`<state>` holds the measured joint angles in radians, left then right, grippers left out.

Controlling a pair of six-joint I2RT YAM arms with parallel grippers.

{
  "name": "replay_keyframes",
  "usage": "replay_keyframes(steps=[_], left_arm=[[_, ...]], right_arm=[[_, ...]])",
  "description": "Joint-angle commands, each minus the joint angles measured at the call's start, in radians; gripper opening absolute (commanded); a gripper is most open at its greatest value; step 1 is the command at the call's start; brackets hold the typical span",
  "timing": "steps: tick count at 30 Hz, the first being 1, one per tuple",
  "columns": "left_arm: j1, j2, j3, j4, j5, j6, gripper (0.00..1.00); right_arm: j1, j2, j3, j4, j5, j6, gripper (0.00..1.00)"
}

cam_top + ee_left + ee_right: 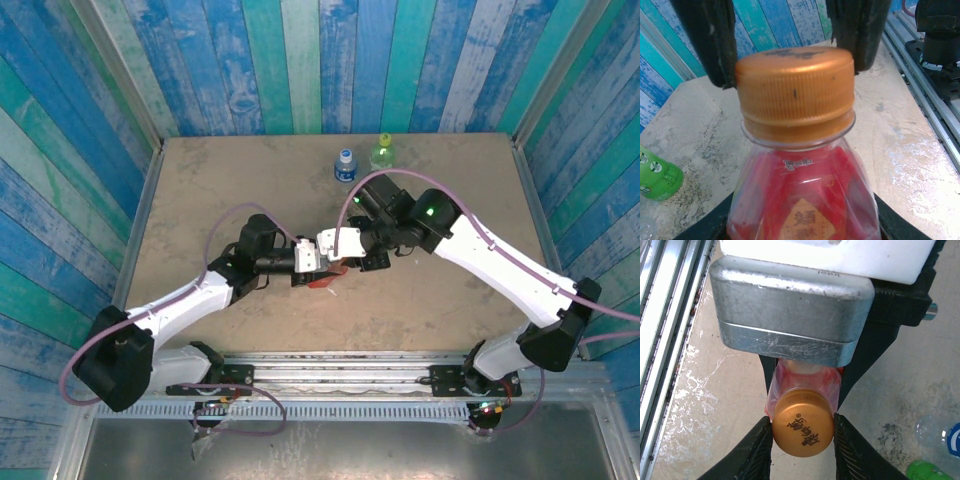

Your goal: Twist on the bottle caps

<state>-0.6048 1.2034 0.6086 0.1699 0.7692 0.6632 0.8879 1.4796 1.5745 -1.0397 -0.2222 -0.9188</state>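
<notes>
The left pincer (308, 262) is clenched on the small red plastic bottle (802, 200) and holds it roughly upright between the two arms, over the middle of the beige worktop (900, 150). The round orange plastic cap (803, 429) sits on the bottle neck. The right pincer (802, 422) grasps it, with one finger pressing on each side. I judge that the cap is seated but perhaps not yet tight. To do this step well, the right wrist should turn exactly around the axis of the neck, and the left pincer must not let the bottle rotate.
</notes>
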Motion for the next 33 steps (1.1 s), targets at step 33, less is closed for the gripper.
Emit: replay_keyframes(steps=[33], left_arm=[[0.004,-0.019,0.017,0.067,-0.148,-0.071,0.47]], right_arm=[[0.02,0.01,-0.196,0.218,0.128,1.381,0.11]])
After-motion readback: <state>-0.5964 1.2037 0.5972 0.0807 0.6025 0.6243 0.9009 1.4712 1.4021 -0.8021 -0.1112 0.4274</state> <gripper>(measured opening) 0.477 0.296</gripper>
